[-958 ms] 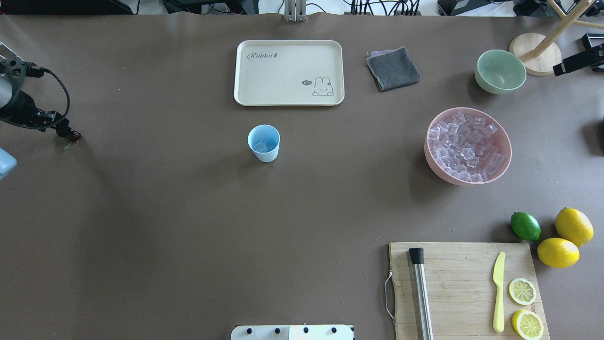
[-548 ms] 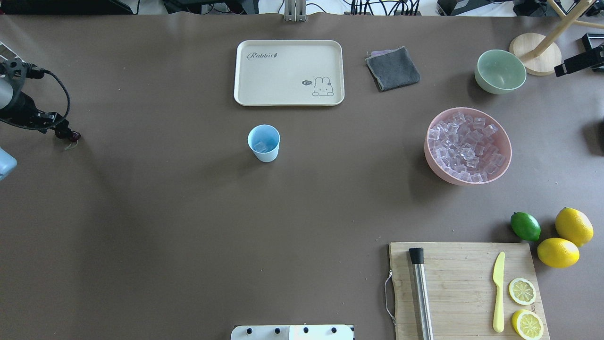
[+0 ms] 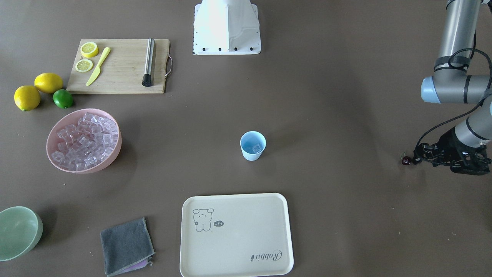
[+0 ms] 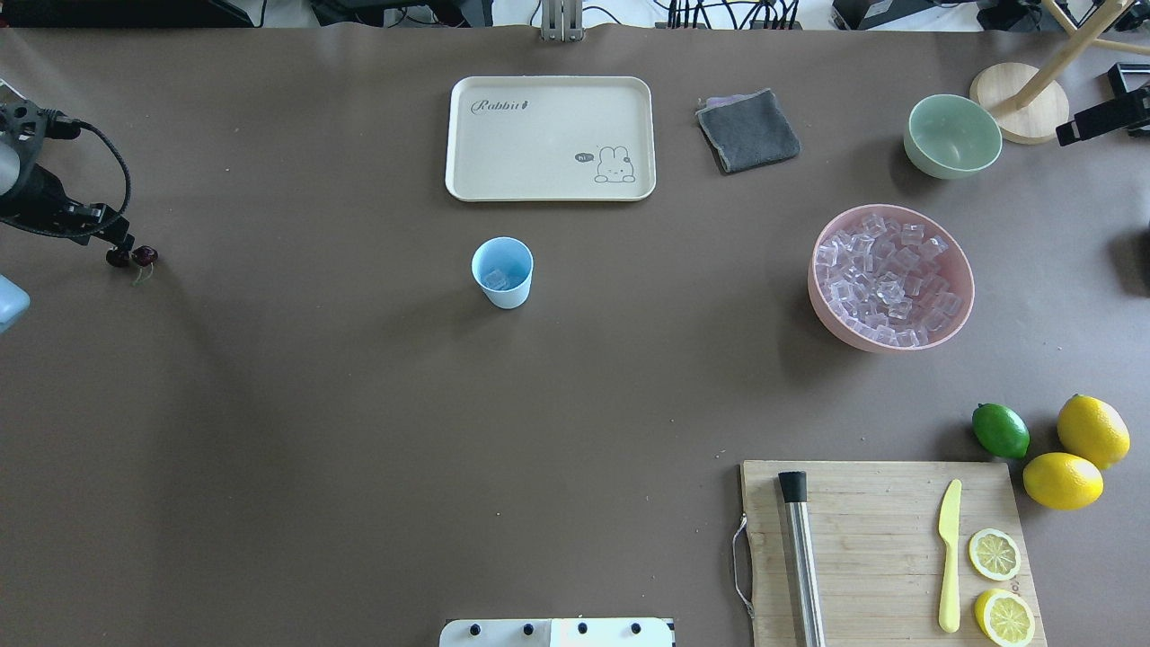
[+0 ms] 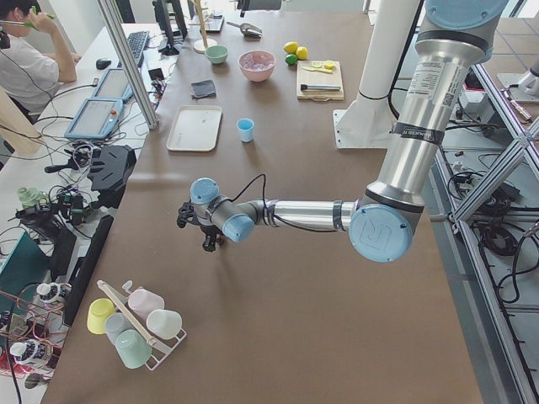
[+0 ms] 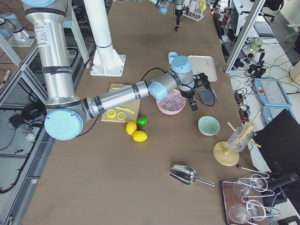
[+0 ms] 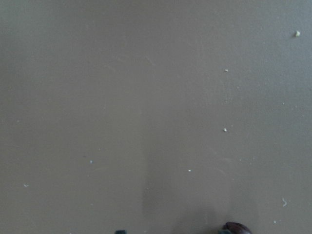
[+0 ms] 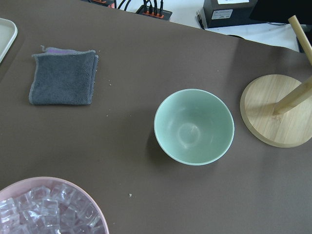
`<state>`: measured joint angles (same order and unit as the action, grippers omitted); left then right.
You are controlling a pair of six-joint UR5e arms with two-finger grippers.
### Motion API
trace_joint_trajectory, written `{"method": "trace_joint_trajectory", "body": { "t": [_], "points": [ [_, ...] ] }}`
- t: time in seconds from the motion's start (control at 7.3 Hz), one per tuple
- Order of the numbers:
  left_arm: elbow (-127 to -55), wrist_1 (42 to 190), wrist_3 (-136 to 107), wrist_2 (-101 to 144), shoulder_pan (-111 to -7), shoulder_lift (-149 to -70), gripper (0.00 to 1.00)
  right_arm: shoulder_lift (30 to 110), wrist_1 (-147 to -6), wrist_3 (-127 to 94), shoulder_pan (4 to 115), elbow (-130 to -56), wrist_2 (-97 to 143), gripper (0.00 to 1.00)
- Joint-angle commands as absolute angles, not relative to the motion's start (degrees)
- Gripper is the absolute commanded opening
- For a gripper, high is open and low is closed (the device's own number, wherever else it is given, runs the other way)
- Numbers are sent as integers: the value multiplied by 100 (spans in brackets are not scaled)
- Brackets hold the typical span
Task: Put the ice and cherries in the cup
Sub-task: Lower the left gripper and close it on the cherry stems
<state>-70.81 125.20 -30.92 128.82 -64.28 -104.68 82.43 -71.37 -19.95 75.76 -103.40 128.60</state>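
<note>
The light blue cup (image 4: 502,271) (image 3: 252,145) stands mid-table with an ice cube (image 4: 496,280) inside it. More ice (image 4: 889,277) fills the pink bowl (image 4: 822,305). The dark cherries (image 4: 144,257) (image 3: 405,161) sit at the far left of the table, their stem trailing toward me. My left gripper (image 4: 119,252) (image 3: 416,158) points down right beside them; its fingers are part open and do not hold them. One cherry (image 7: 236,228) shows at the left wrist view's bottom edge. My right gripper (image 4: 1101,119) hovers high near the green bowl (image 8: 194,126); its fingers are open.
A cream tray (image 4: 550,137) lies behind the cup and a grey cloth (image 4: 747,131) to its right. A cutting board (image 4: 885,548) with a muddler, a yellow knife and lemon slices is front right, beside a lime and two lemons. A wooden stand (image 4: 1020,101) is back right.
My left arm has drawn slightly back toward the table's left edge. The cherries have barely shifted. The right gripper and the cup are unchanged.
</note>
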Motion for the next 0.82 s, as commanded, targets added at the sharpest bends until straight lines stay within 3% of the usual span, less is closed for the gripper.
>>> {"method": "trace_joint_trajectory", "body": {
  "t": [0.0, 0.68],
  "points": [
    [-7058, 12533, -3067, 12841, -6442, -10407, 70, 8218, -7137, -1995, 7576, -10345, 12858, 100],
    [-7040, 12524, -3076, 12832, -6363, -10503, 69, 8235, -7137, -1995, 7576, -10353, 12814, 100]
  ]
}}
